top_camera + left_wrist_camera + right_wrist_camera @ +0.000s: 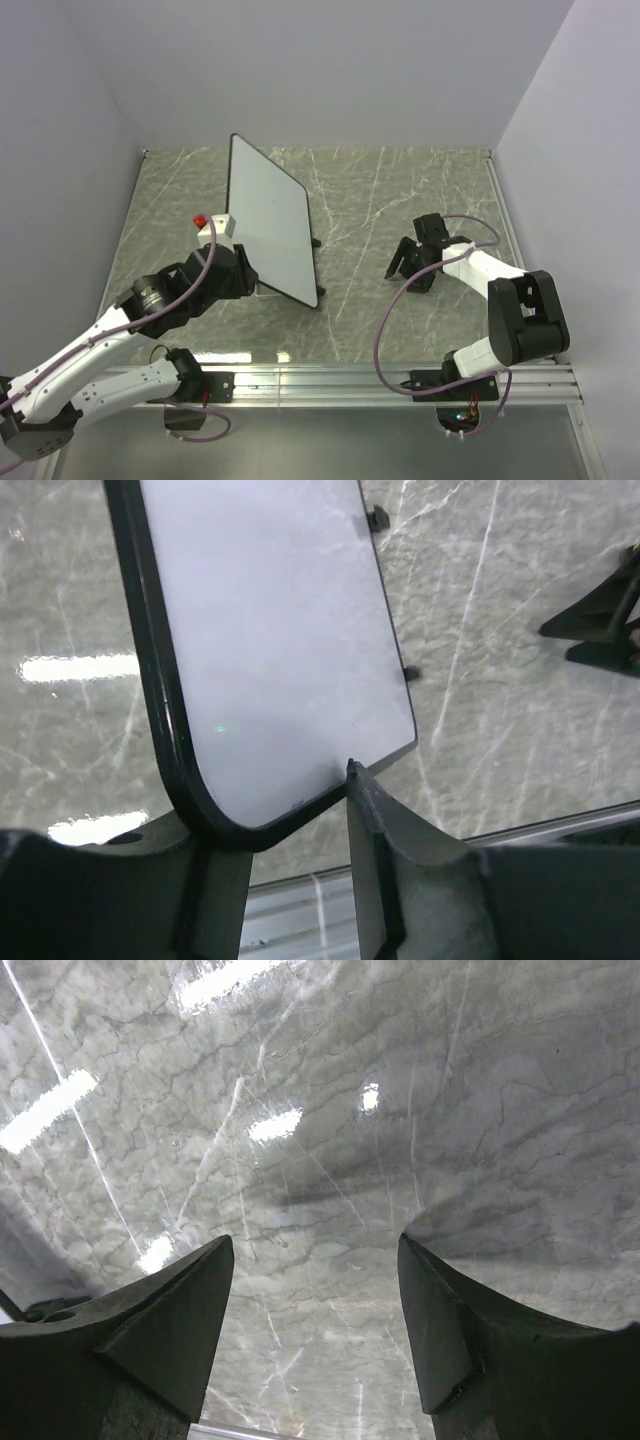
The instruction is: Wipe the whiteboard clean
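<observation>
— What is seen furthest left?

— A small red thing is noted just to the left of the left gripper, at its wrist. What it is cannot be told.

— And the gripper itself?

— The near corner of the whiteboard is caught between its fingers. The black rim is touched from each side, so the jaws are set at a middling gap, closed on that corner.

— How is the board placed with regard to it?

— It is stretched away ahead of the fingertips and is tilted: the edge at the gripper is raised, while the opposite edge, to the gripper's right, is borne on the table by two small black feet. The white face is turned upward and to the right.

— What is found beyond the board?

— Grey, white-veined table is seen to the right of the feet, and then the right gripper, well apart from the board. From the left wrist it is glimpsed far off to the right as a dark shape.

— In what state is it shown?

— Its fingers are spread wide and pointed down at the surface, and only the veined table is seen between them. The board is placed off to this gripper's left. Whether the tips are in contact with the table cannot be told.
</observation>
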`<state>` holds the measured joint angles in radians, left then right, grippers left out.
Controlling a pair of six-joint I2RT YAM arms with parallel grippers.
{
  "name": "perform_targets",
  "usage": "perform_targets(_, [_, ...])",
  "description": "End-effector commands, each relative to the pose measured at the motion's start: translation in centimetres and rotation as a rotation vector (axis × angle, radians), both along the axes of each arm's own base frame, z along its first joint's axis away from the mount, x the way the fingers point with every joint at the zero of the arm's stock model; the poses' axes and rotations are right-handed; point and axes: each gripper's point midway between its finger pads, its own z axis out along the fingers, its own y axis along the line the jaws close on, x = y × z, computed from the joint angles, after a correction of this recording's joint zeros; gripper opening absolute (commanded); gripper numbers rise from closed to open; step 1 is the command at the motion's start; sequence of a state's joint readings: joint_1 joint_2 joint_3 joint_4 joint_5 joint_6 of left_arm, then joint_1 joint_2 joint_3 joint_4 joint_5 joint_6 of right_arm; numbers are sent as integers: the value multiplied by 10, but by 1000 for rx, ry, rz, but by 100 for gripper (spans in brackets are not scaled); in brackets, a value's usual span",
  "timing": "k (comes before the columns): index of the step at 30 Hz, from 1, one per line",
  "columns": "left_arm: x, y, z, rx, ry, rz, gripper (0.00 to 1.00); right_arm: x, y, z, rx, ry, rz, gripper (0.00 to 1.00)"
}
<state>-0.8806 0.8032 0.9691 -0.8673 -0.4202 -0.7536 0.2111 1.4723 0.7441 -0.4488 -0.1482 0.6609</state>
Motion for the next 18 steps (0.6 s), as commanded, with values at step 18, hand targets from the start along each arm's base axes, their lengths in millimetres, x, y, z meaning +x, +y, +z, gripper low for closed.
perform_targets(18, [-9,13,15,23,7,20,52,-32,-16,-31,-75,124,-9,74])
